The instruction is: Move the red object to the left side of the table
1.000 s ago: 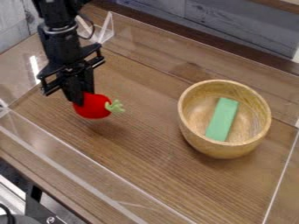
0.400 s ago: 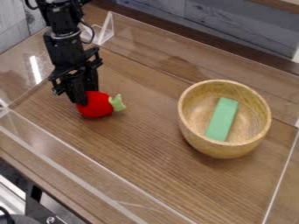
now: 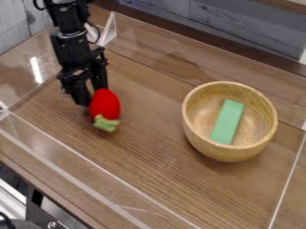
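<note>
The red object [image 3: 106, 105] is a small red egg-shaped toy. It lies on the brown wood-grain table [image 3: 156, 170] at the left side, with its pale green stem [image 3: 107, 126] pointing toward the front edge. My black gripper [image 3: 79, 96] points down just left of it, close against its side. The fingers stand slightly apart with nothing between them, and the toy sits outside the jaws on the right.
A round light wooden bowl [image 3: 199, 141] stands at the right with a green rectangular block [image 3: 227, 122] inside. Low clear acrylic walls [image 3: 24, 80] edge the table, and the left wall is close to the gripper.
The gripper sank and shifted slightly. The toy left its fingers, came down on the table and tipped so that its stem swung from the right toward the front.
</note>
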`<action>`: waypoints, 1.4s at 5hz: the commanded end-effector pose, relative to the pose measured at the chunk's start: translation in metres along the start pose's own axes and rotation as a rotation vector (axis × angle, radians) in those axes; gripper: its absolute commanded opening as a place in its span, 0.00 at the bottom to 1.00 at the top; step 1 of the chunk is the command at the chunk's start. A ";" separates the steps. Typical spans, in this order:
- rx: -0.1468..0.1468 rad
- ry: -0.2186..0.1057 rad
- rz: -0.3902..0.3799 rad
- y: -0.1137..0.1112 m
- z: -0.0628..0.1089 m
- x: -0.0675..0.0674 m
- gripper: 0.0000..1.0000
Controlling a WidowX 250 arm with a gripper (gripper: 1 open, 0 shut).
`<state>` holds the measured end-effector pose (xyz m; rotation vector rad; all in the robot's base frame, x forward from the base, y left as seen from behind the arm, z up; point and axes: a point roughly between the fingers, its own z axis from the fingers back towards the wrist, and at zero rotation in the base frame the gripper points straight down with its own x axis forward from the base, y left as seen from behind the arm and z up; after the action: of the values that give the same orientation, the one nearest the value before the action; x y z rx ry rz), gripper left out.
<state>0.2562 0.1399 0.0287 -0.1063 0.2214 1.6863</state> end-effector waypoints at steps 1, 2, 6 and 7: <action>-0.038 0.001 0.016 -0.013 0.015 0.020 0.00; -0.029 0.033 0.050 -0.018 0.013 0.039 0.00; -0.031 0.080 0.153 -0.010 0.033 0.043 0.00; -0.032 0.085 0.169 -0.013 0.029 0.035 0.00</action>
<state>0.2611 0.1779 0.0282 -0.1686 0.3481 1.8595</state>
